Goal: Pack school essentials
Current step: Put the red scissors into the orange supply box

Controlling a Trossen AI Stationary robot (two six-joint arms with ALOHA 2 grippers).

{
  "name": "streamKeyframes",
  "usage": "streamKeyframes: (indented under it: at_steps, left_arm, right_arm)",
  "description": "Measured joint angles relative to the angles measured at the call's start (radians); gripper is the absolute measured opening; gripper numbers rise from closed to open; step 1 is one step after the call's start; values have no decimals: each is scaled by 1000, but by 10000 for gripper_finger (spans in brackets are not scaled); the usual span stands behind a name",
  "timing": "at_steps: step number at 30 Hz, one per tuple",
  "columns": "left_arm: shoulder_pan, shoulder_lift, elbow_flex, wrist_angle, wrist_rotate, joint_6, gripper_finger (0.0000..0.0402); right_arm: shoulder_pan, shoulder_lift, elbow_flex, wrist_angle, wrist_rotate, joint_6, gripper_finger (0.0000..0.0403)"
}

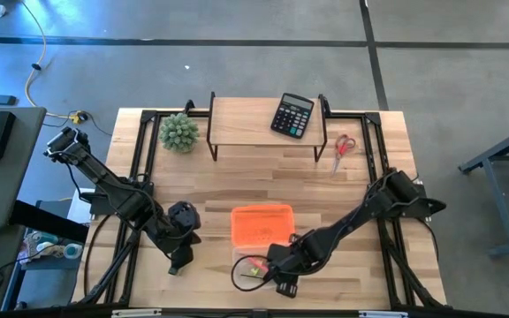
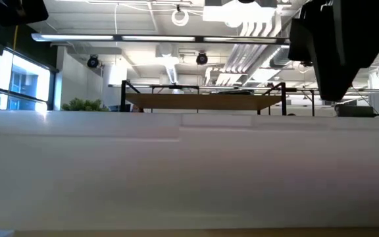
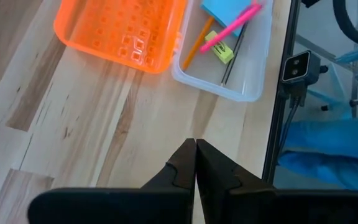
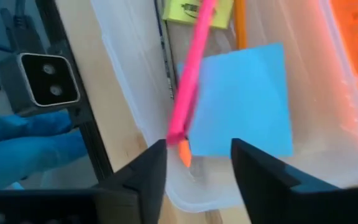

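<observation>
A clear plastic box stands at the table's near edge. It holds a light-blue note pad, a pink pen, an orange pencil and a green-yellow eraser. My right gripper is open just above the box's right end, with the pen's end between its fingers but apart from them. My left gripper is shut over bare wood left of the box. The red-handled scissors lie flat on the table at the far right.
An orange lid lies flat against the box's far side. A wooden shelf at the far edge carries a black calculator, and a spiky green plant stands left of it. The box wall fills the lower half of the low view.
</observation>
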Motion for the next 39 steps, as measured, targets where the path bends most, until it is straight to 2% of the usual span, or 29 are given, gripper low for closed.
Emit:
streamKeyframes:
  at_steps: [4, 17, 23, 31, 39]
  left_arm:
    - [0, 0, 0, -1, -7, -19, 7]
    - [0, 0, 0, -8, -11, 17, 77]
    - [19, 0, 0, -9, -19, 27, 85]
    - [144, 0, 0, -9, -21, 110, 85]
    - [327, 0, 0, -4, -20, 229, 85]
  right_arm:
    - [-4, -10, 0, -65, 3, 43, 199]
    - [-18, -197, 0, -327, 329, 106, 206]
    - [-64, -313, 0, -461, 485, 190, 206]
    - [-169, -478, 0, -609, 622, 268, 206]
    - [-323, -680, 0, -648, 739, 261, 206]
